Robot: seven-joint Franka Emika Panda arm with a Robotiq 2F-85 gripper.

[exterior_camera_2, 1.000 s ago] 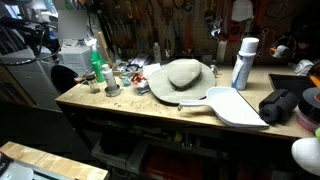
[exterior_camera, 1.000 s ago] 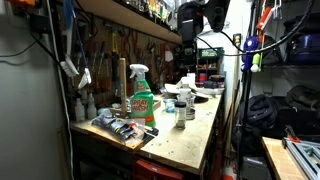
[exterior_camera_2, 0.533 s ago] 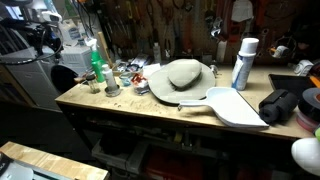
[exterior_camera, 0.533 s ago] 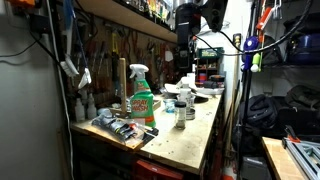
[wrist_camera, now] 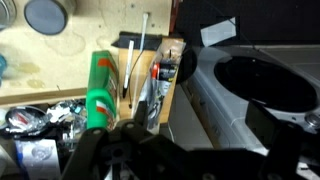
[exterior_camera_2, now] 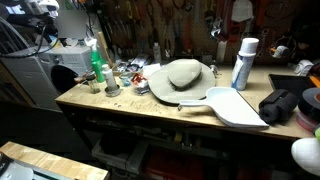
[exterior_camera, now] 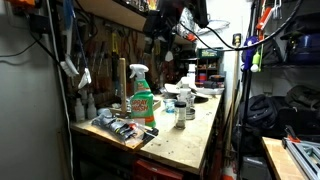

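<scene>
Nearest in an exterior view, one shallow tool tray (exterior_camera: 124, 128) sits at the front corner of the surface (exterior_camera: 190, 145). Its tools lie flat, so nothing rolls off, I'd judge. Just behind it stands one green spray bottle (exterior_camera: 142, 97), upright on its base with the trigger on top, ready to grab by the neck. Beside it, apart from the bottle, are two small jars (exterior_camera: 180, 114), as far as I can count, both upright. Farther along lies one tan hat (exterior_camera_2: 184, 74), crown up, resting on its brim, and past that is one white can (exterior_camera_2: 244, 62), standing. High over it all hangs the gripper (wrist_camera: 150, 158), above the bottle and tray and well clear of both, carrying nothing I can see. The jaws are a dark blur in the wrist view, but they're spread wide open.
</scene>
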